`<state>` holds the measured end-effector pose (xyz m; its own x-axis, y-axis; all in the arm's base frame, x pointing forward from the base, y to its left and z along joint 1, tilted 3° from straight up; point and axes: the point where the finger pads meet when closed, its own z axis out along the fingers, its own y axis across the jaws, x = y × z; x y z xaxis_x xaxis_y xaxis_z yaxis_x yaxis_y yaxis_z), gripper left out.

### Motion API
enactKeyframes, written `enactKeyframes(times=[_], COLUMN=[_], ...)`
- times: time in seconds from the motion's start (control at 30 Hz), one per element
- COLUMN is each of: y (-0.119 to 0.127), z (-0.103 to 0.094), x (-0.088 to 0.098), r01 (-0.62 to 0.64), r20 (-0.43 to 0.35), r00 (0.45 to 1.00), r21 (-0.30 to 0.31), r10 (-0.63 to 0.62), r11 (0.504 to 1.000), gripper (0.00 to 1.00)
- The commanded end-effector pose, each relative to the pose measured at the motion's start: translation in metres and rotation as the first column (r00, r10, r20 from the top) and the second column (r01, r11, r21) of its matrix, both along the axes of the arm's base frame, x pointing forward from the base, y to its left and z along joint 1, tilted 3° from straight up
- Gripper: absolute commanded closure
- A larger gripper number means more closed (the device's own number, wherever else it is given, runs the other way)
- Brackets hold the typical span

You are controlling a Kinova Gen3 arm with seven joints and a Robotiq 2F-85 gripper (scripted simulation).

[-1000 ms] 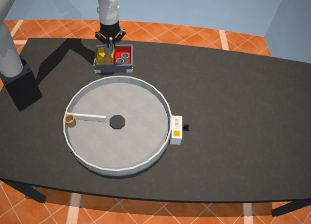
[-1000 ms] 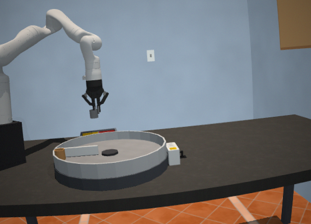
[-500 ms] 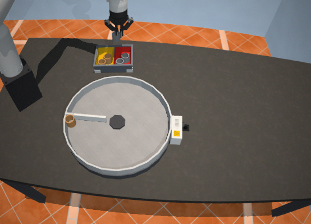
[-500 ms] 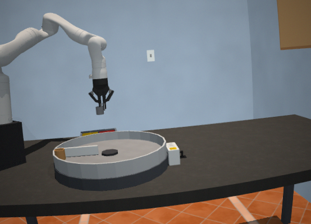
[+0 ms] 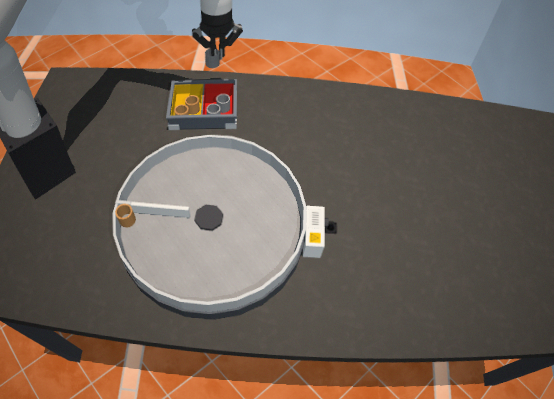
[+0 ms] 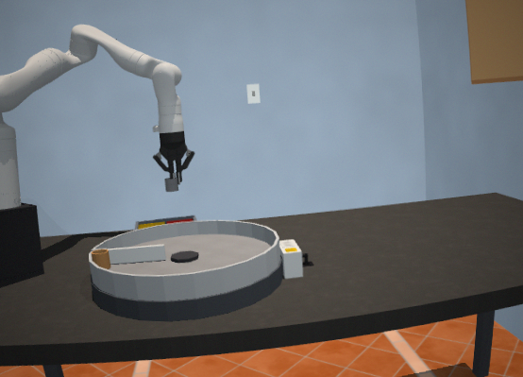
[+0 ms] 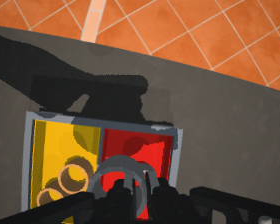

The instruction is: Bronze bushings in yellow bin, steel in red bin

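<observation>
My gripper (image 5: 217,52) (image 6: 176,178) (image 7: 140,185) is shut on the wall of a grey steel bushing (image 5: 212,60) (image 6: 171,185) (image 7: 117,162), high above the bins. In the wrist view the bushing overlaps the red bin (image 5: 212,90) (image 6: 179,221) (image 7: 122,136), which holds two steel bushings in the top view. The yellow bin (image 5: 181,92) (image 6: 151,226) (image 7: 56,145) holds two bronze bushings. Another bronze bushing (image 5: 127,219) (image 6: 102,260) stands on the turntable (image 5: 245,183) (image 6: 227,245) at its left rim, beside the white bar.
The white bar (image 5: 160,209) (image 6: 137,254) reaches from the left rim toward the dark hub (image 5: 209,217) (image 6: 184,256). A raised wall rings the turntable. A white box (image 5: 314,223) (image 6: 291,259) stands at its right side. The bins share a grey frame behind the turntable.
</observation>
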<state>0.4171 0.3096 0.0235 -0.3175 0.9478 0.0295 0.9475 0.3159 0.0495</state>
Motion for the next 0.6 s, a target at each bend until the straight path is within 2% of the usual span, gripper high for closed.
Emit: enactKeyframes(times=[0.0,0.13,0.3,0.47,0.57], y=[0.000,0.000,0.002,0.002,0.002], z=[0.001,0.001,-0.028,-0.028,-0.045], x=[0.000,0.000,0.002,0.002,0.002], r01=[0.000,0.000,0.000,0.000,0.000], r20=[0.001,0.001,0.001,0.001,0.001], r00=[1.000,1.000,1.000,1.000,1.000], r21=[0.002,0.002,0.002,0.002,0.002], r10=[0.000,0.000,0.000,0.000,0.000], r11=[1.000,1.000,1.000,1.000,1.000], gripper=[1.00,1.00,1.00,1.00,1.00])
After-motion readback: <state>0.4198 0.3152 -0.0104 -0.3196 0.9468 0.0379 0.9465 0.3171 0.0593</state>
